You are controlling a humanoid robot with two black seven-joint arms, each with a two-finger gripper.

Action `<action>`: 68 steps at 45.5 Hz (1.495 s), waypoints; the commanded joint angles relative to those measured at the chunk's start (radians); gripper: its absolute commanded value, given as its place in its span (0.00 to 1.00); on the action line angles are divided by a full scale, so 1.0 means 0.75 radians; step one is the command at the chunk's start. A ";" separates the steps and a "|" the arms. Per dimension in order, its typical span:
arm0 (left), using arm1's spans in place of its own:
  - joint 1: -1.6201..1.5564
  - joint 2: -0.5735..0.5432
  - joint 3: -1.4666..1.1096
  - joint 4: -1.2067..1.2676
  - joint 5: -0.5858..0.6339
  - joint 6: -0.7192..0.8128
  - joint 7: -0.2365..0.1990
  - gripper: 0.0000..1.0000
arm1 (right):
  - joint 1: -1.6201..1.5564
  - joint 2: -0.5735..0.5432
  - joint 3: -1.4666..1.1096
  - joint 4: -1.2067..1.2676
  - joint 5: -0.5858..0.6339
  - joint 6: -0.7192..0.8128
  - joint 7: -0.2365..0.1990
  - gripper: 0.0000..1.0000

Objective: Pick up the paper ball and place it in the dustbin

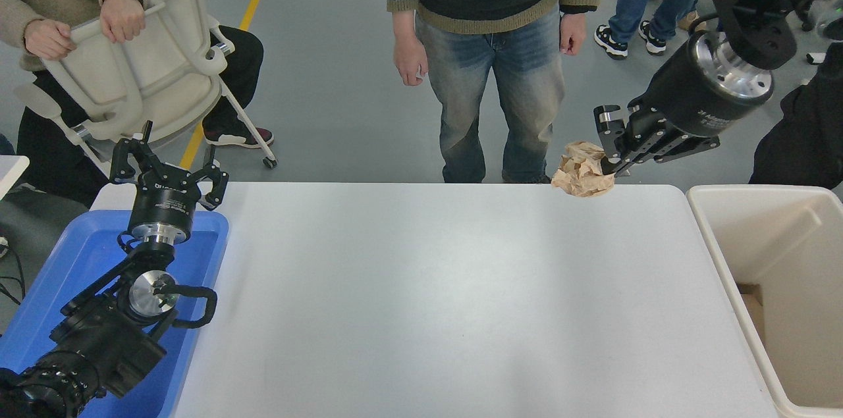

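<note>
One big white table point(428, 299) fills the middle, flat and smooth with rounded corners. At its right end stands one dustbin point(714, 234), cream-white plastic, a deep box shape with a thick round rim and smooth walls. At the left end lies one blue tray point(59, 266), shallow, bright and shiny.

There are two black arms. The left arm point(99, 332) rests over the blue tray, and the left gripper point(168, 168) at its tip points away with its fingers spread apart, holding nothing. The right arm point(718, 89) comes in from the upper right, round and thick with a silver ring. The right gripper point(609, 155) has its fingers squeezed on one paper ball point(581, 171).

The paper ball is tan, wrinkly and lumpy. It hangs in the air over the far edge of the table, near the dustbin but to its left, not over it.

Behind the table one person point(490, 49) in blue jeans and a dark sweater stands. At the far left another person's two hands point(122, 13) hold one pale plastic chair point(145, 76), tipped backward.
</note>
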 commanded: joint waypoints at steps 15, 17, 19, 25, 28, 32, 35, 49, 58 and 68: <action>0.001 0.000 0.000 -0.002 0.000 0.000 0.000 0.99 | -0.233 -0.357 -0.331 -0.272 -0.046 -0.170 0.008 0.00; -0.001 0.000 0.000 -0.002 0.000 0.000 0.000 0.99 | -0.301 -0.371 -0.331 -0.315 -0.056 -0.202 0.008 0.00; 0.001 0.000 0.000 -0.002 0.000 0.000 0.000 0.99 | -0.376 -0.382 -0.327 -0.364 -0.058 -0.239 0.010 0.00; 0.001 0.000 0.000 -0.002 0.000 0.000 0.000 0.99 | -0.614 -0.386 -0.298 -0.517 -0.056 -0.374 0.012 0.00; 0.001 0.000 0.000 0.000 0.000 0.000 0.000 0.99 | -0.769 -0.386 -0.265 -0.609 -0.039 -0.464 0.014 0.00; 0.001 0.000 0.000 -0.002 0.000 0.000 0.000 0.99 | -0.943 -0.392 -0.179 -0.703 -0.037 -0.530 0.014 0.00; 0.001 0.000 0.000 -0.002 0.000 0.000 0.000 0.99 | -1.084 -0.400 -0.100 -0.787 -0.035 -0.558 0.014 0.00; -0.001 0.000 -0.002 -0.002 0.000 0.000 0.000 0.99 | -1.726 -0.310 0.330 -1.282 -0.037 -0.613 0.014 0.00; -0.001 0.000 -0.002 -0.002 0.000 0.000 0.000 0.99 | -1.902 -0.194 0.432 -1.440 -0.039 -0.720 0.008 0.00; 0.001 0.000 -0.002 -0.002 0.000 0.000 0.000 0.99 | -2.127 -0.008 0.490 -1.738 -0.037 -0.818 0.003 0.00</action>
